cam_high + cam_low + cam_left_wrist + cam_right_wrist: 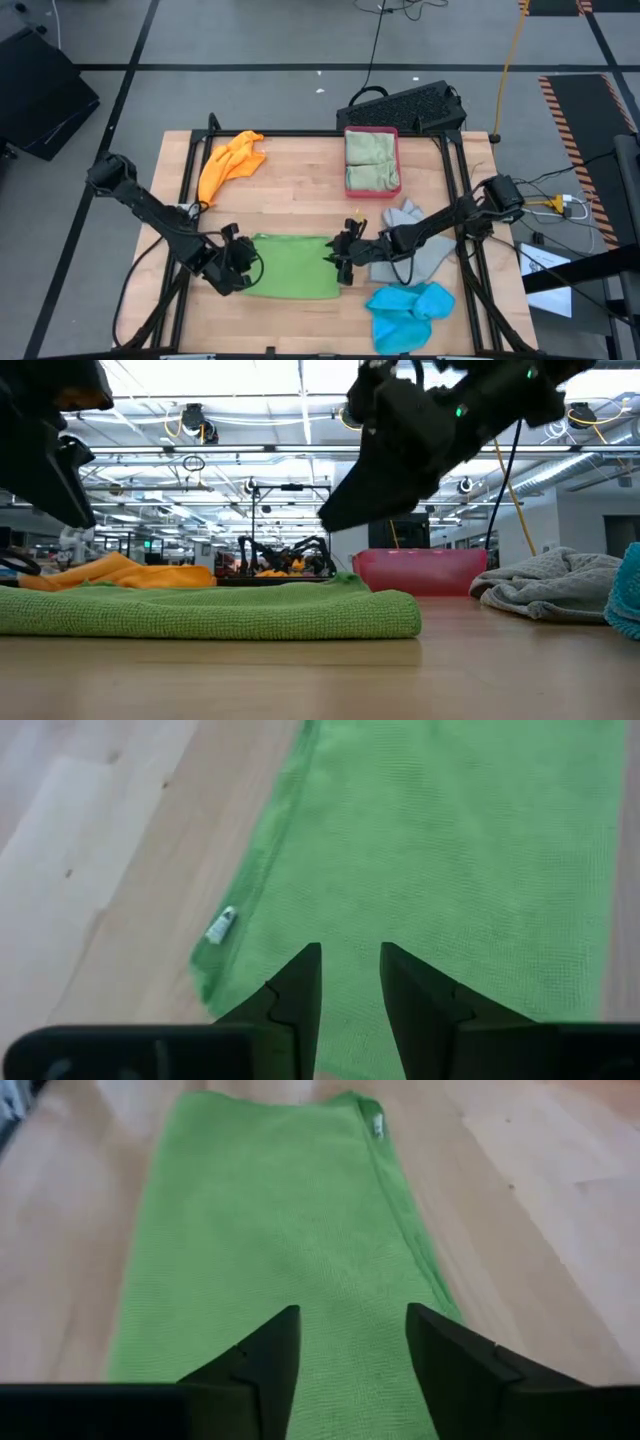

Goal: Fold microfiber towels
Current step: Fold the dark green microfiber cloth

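With both grippers' fingers [300, 995] [265, 1360] parted and empty over it, the folded bright green microfiber towel [295, 266] could be dragged askew if snagged.

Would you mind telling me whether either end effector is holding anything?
Nothing is held: both the left end effector and right end effector are open above the bright green towel.

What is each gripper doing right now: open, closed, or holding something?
Left gripper: open, holding nothing, over the green towel.
Right gripper: open, holding nothing, over the same towel's other end.
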